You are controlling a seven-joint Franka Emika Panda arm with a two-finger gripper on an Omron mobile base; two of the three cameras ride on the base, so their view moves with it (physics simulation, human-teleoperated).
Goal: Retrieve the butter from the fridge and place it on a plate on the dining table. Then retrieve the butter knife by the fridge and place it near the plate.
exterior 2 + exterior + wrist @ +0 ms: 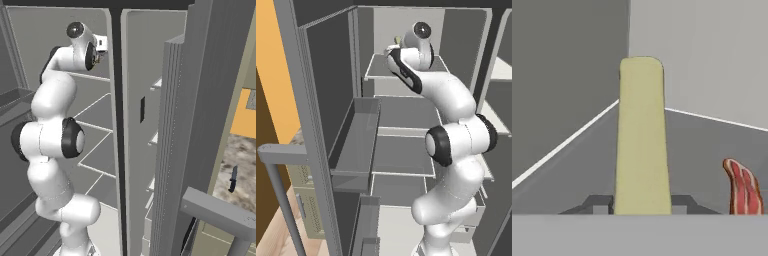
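Observation:
The butter (641, 135), a pale yellow stick, stands up between my two dark finger tips, and my gripper (642, 205) is shut on it low on its sides. It hangs just above a grey shelf near the back corner of the open fridge (406, 112). From the left base view my gripper (396, 44) is high up at the top shelf, with a bit of the butter (398, 39) showing. The right base view has my gripper (102, 47) at the same height. The butter knife (233, 179) lies on a mottled counter beyond the fridge door (180, 125).
A red-and-white strip of bacon (743, 189) stands on the shelf to the right of the butter. An open door with a bin (356, 145) and bar handle (276, 165) flanks the left side. The other door's handle (215, 212) juts out at lower right.

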